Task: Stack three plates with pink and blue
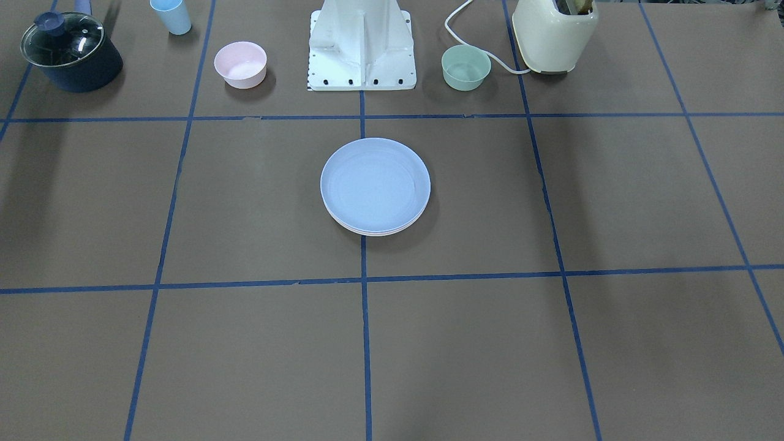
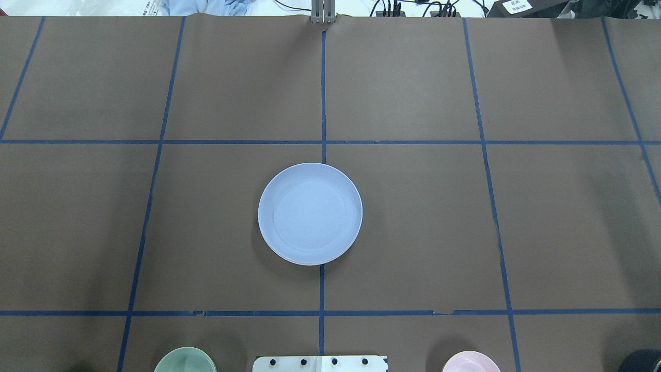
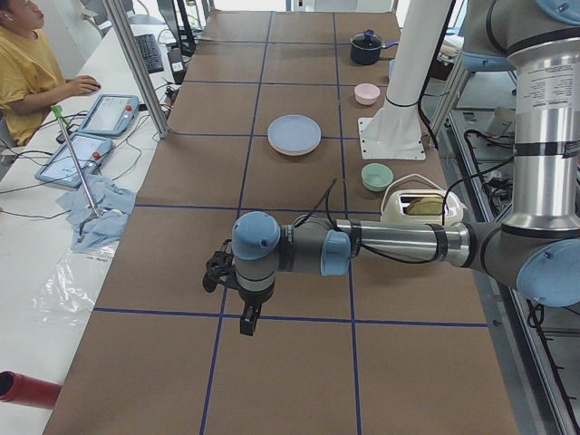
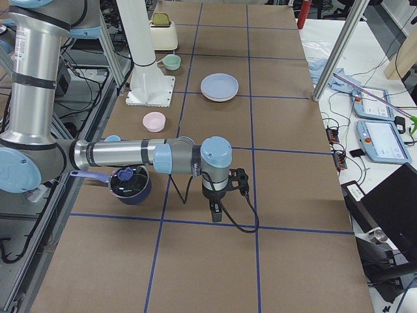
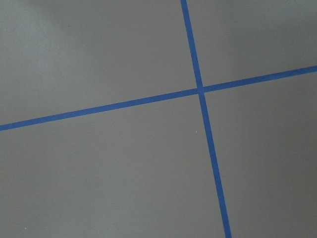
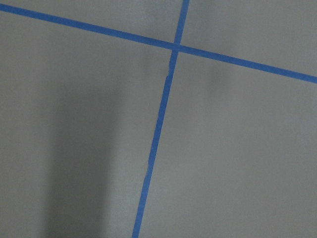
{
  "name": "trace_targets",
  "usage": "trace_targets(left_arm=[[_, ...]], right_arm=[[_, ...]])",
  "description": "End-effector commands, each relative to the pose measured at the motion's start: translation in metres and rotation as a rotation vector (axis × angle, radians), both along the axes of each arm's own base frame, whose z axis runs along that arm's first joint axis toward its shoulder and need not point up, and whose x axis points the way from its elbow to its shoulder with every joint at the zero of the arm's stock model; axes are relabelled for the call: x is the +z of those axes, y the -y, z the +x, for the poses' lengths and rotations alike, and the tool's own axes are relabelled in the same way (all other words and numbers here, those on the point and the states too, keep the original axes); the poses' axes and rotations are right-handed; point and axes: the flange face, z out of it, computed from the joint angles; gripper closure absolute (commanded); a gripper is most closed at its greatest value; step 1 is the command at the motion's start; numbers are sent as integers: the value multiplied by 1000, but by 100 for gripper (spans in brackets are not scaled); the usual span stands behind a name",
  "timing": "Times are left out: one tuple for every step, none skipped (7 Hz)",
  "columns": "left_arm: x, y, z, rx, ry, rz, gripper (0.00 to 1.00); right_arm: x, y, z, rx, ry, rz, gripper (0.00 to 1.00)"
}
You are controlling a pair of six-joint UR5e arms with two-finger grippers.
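Observation:
The pastel blue plate [image 1: 375, 184] lies on top of a stack at the table's centre; it also shows in the overhead view [image 2: 310, 213]. Thin pale rims of plates under it [image 1: 373, 233] peek out at its edge; I cannot tell their colours. The stack shows small in the side views [image 3: 294, 134] [image 4: 219, 86]. My left gripper [image 3: 246, 322] hangs over the table far from the stack, seen only from the side. My right gripper [image 4: 215, 212] hangs likewise at the other end. I cannot tell whether either is open. Both wrist views show only brown table and blue tape.
Along the robot's edge stand a dark lidded pot [image 1: 70, 52], a blue cup [image 1: 171, 15], a small pink bowl [image 1: 240, 63], the robot base [image 1: 361, 49], a small green bowl [image 1: 465, 67] and a cream toaster [image 1: 554, 33]. An operator [image 3: 27, 63] sits beyond the table.

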Motion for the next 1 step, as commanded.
trace_targets(left_arm=[[-1,0,0,0,0,2,0]], right_arm=[[0,0,0,0,0,1,0]])
